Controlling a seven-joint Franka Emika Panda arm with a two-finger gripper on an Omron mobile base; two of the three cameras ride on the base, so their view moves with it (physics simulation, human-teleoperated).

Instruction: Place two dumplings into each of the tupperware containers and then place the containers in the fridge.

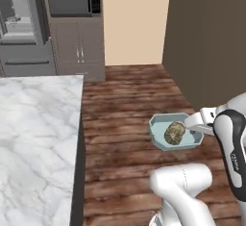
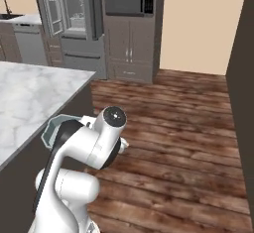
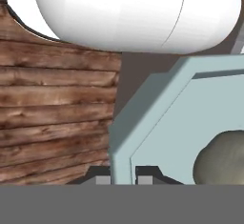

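Claw (image 3: 123, 176): clamped on tray (image 1: 160, 124) rim, hand view bottom centre.
Tray: mid-right, left base view; holds dumplings (image 1: 175, 132).
Writing: none legible; microwave (image 1: 73, 1) upper left.

Smooth plastic container (image 1: 158, 132); glossy marble counter (image 1: 33, 138); matt wood floor (image 1: 125, 100).

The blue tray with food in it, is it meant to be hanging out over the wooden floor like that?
It isn't spilled. The gripper pinches the tupperware container by its rim, level, dumplings inside, beside the marble counter.
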